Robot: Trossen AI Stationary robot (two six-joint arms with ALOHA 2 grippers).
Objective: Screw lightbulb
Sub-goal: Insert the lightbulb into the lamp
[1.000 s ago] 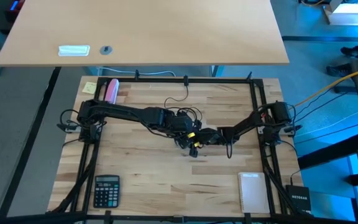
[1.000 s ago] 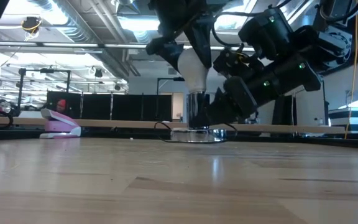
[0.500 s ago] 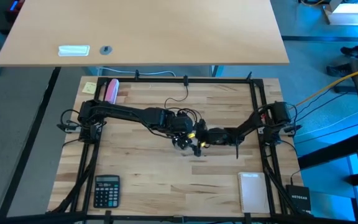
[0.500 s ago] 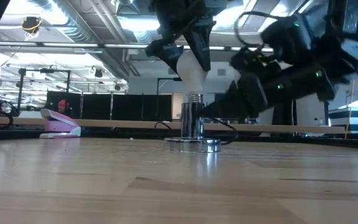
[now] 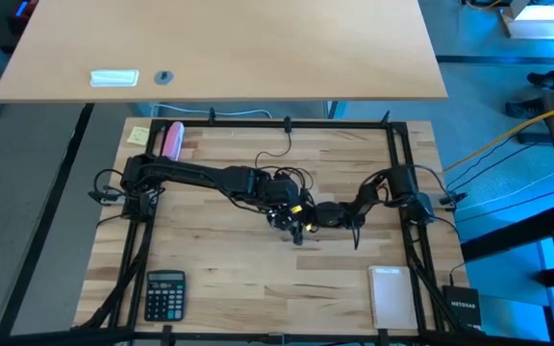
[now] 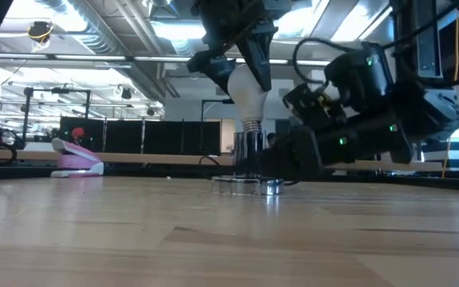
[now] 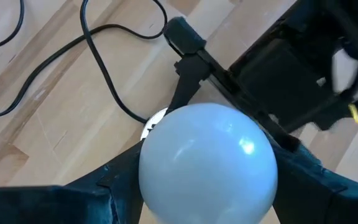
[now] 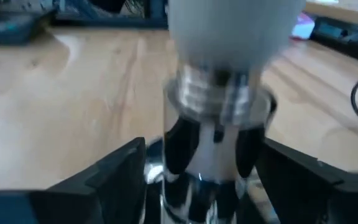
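The white lightbulb (image 6: pixel 249 89) stands upright with its threaded base (image 6: pixel 249 126) at the mouth of the round silver socket (image 6: pixel 248 155), which rests on its flat disc (image 6: pixel 249 185) mid-table. My left gripper (image 6: pixel 239 70) is shut on the bulb from above; it also shows in the high view (image 5: pixel 282 210). My right gripper (image 5: pixel 309 219) is low at the socket's right side, open. In the right wrist view its fingers (image 8: pixel 107 180) stand on either side of the socket tube (image 8: pixel 211 152). My left gripper pinches the bulb's round glass (image 7: pixel 207 163) between its two fingers (image 7: pixel 114 186), one on each side, coming from above and pointing down. The bulb hangs upright below the fingers, its thread (image 8: pixel 219 93) at the socket's rim. My right gripper: I cannot tell whether its fingers touch the socket.
The socket's black cord (image 5: pixel 279 152) runs toward the far edge. A pink-and-white object (image 5: pixel 172 139) lies at the far left, a calculator (image 5: pixel 165 293) at the near left, a white notepad (image 5: pixel 390 295) at the near right. Black frame rails (image 5: pixel 399 154) edge the table.
My right gripper moved a little lower beside the socket, its arm folding at the elbow. The bulb's thread, hidden inside the socket's tube a second ago, now shows above the socket's mouth.
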